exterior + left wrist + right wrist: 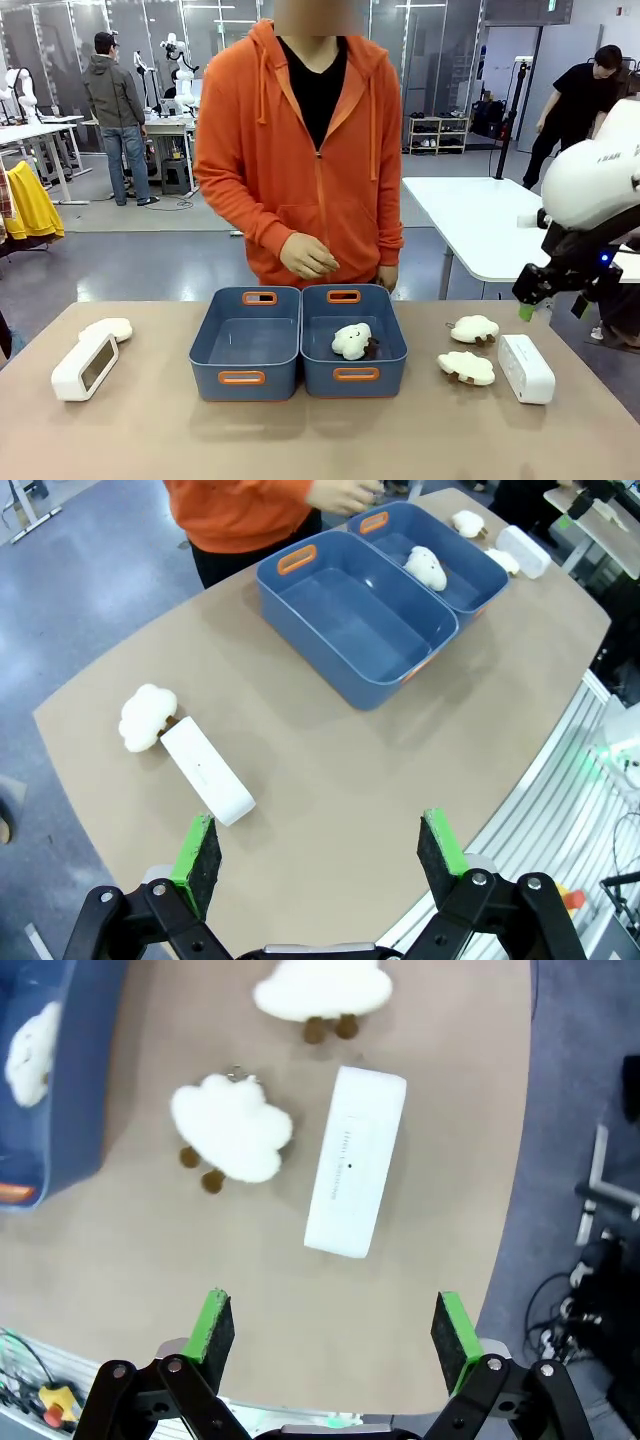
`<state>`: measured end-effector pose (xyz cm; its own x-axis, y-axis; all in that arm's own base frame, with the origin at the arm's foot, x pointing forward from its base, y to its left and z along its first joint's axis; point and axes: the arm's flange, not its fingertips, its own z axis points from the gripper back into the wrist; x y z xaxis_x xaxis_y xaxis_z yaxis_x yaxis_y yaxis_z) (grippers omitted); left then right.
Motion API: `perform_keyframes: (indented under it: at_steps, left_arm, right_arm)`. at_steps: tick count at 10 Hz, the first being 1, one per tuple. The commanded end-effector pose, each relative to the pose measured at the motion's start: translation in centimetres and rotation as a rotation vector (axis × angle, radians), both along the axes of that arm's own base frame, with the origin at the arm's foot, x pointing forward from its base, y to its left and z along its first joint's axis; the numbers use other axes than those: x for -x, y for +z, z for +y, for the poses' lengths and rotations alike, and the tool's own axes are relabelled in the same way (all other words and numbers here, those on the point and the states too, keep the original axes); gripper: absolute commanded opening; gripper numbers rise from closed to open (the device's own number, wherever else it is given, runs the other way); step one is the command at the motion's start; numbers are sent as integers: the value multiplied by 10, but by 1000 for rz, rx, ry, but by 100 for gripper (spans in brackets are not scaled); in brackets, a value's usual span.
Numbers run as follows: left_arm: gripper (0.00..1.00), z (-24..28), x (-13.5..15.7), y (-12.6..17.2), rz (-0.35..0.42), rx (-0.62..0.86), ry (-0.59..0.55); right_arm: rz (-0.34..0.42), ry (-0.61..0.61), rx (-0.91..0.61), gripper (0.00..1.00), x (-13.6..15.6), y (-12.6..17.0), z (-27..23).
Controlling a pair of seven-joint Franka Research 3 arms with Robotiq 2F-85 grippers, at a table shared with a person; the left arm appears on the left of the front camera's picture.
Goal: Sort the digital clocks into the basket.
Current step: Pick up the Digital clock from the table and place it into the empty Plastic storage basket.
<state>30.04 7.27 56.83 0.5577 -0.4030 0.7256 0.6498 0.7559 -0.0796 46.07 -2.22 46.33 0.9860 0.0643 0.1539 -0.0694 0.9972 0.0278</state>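
Both clocks lie on the table (320, 440), neither in a basket. Taking the empty basket (212, 372) as the mark: one clock (85, 366) lies well to its left, grey screen showing, with a cloud toy (107, 329) just behind it. Touching the empty basket's right side stands the second basket (388, 372), with a cloud toy (352, 341) inside. The other clock (526, 368) lies far to the empty basket's right, past two more cloud toys, a farther one (474, 328) and a nearer one (465, 367). The left gripper (322, 855) hovers over the table left of the empty basket, jaws spread wide, holding nothing. The right gripper (552, 308) hangs far to the empty basket's right, above the other clock, jaws spread and empty. A person's hand (308, 256) hangs behind the empty basket's far right corner
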Motion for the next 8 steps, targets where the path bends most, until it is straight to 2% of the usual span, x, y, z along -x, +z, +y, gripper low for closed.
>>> perform_keyframes:
  at_steps: [1,2,3,5,8]
  left_arm:
    - [100,2,-2,2,-4,-4,-19]
    - [100,2,-2,2,-4,-4,-19]
    - [100,2,-2,2,-4,-4,-19]
    - [100,2,-2,2,-4,-4,-19]
    - [100,2,-2,2,-4,-4,-19]
  right_arm:
    - [17,-97,23,100,-22,-28,3]
    - [47,-118,5,100,-29,-48,5]
    - [26,-161,21,100,-38,-66,5]
    - [38,-211,65,100,-45,-92,11]
    - [105,-258,79,100,-61,-131,8]
